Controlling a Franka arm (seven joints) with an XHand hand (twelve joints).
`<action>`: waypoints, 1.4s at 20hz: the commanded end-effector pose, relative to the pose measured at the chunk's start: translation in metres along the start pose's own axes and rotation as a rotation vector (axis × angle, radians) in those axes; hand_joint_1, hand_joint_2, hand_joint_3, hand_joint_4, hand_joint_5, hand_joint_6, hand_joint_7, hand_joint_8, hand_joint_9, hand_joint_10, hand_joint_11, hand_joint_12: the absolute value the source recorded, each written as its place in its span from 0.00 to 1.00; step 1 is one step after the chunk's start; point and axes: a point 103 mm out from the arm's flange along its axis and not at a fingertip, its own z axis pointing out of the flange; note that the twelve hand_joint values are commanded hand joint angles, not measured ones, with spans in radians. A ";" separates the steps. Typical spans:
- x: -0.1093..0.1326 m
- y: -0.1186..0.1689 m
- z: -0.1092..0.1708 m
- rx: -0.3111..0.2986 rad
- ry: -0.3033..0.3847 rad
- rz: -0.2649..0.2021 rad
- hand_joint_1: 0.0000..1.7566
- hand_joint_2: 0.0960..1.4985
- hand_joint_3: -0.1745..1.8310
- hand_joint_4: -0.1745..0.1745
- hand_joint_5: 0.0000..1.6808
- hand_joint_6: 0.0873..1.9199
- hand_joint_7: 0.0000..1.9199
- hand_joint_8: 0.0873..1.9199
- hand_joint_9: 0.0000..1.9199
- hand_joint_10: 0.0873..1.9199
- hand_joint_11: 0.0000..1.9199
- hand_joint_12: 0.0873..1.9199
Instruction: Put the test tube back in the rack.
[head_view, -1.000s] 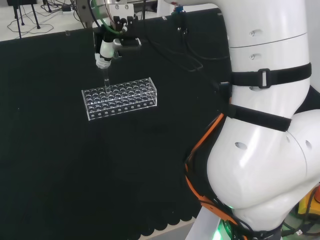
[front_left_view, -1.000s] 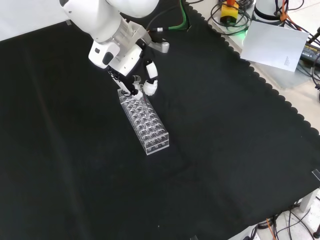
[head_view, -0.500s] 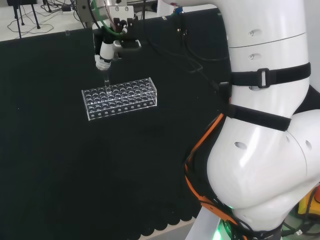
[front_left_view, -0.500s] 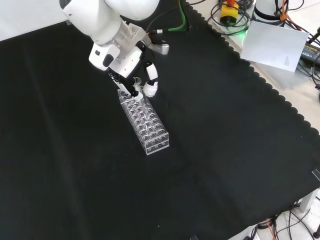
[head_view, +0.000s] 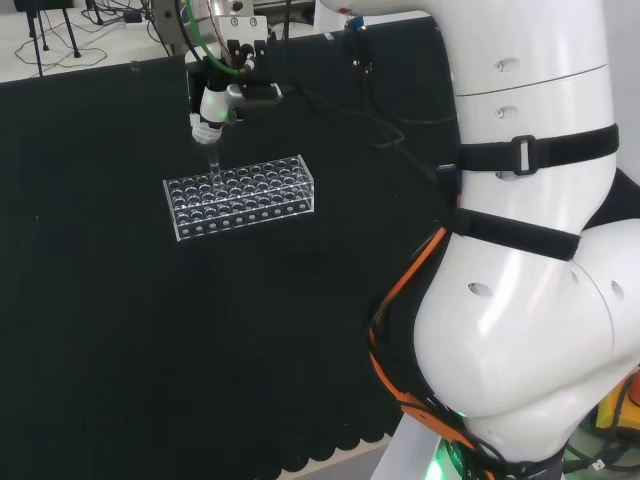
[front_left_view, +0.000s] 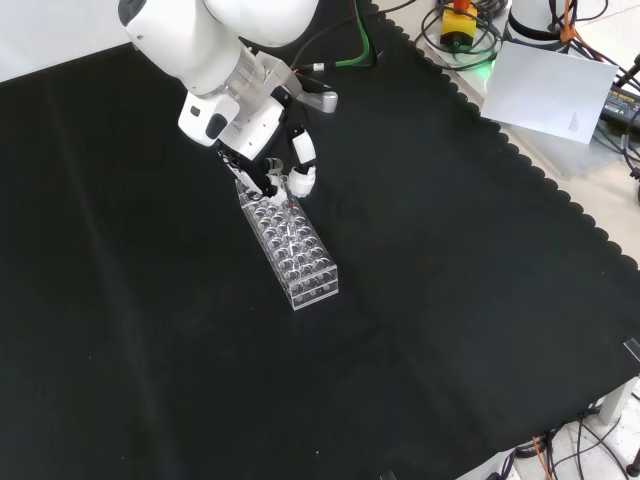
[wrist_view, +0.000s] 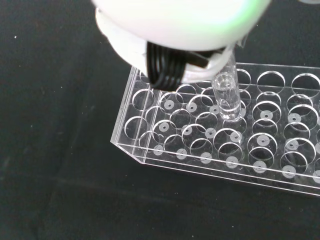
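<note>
A clear plastic rack (head_view: 239, 196) is sitting on the black cloth (head_view: 120, 330), its long side running left to right in the head view and near to far in the front view (front_left_view: 289, 243). Its top plate is showing rows of round holes, and in the wrist view (wrist_view: 220, 140) smaller rings are showing on the plate below them.

The hand (head_view: 213, 104) is hanging over the far left part of the rack in the head view; in the front view (front_left_view: 281, 172) it is sitting over the rack's far end, coming in below the arm's white link (front_left_view: 200, 45). Its fingers are curling together around the upper part of a clear test tube (head_view: 212, 162) — pinching it, with the tube pointing down from the fingertips. In the wrist view the tube (wrist_view: 226, 96) is standing roughly upright, and its rounded lower end is lying over the holes a few rows in from the rack's short end. Whether the tip is already inside a hole or just above the top plate I cannot tell; clear tube against clear rack is hard to separate.

In the head view the tube's lower end is meeting the rack's far edge near its left end — no gap is showing between them there.

A grey sheet (front_left_view: 553, 92) is lying past the cloth's scalloped edge at the far right of the front view, well apart from the rack.
</note>
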 end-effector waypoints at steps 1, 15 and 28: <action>-0.001 0.001 0.004 0.002 0.001 -0.002 0.76 0.36 0.43 0.00 0.87 0.00 0.76 0.28 0.86 0.30 0.73 0.50; -0.002 0.007 0.026 0.013 0.009 -0.001 0.76 0.36 0.43 0.00 0.87 0.00 0.76 0.28 0.86 0.30 0.73 0.50; -0.004 0.012 0.031 0.035 0.016 0.002 0.76 0.36 0.43 0.00 0.87 0.00 0.76 0.28 0.86 0.30 0.73 0.50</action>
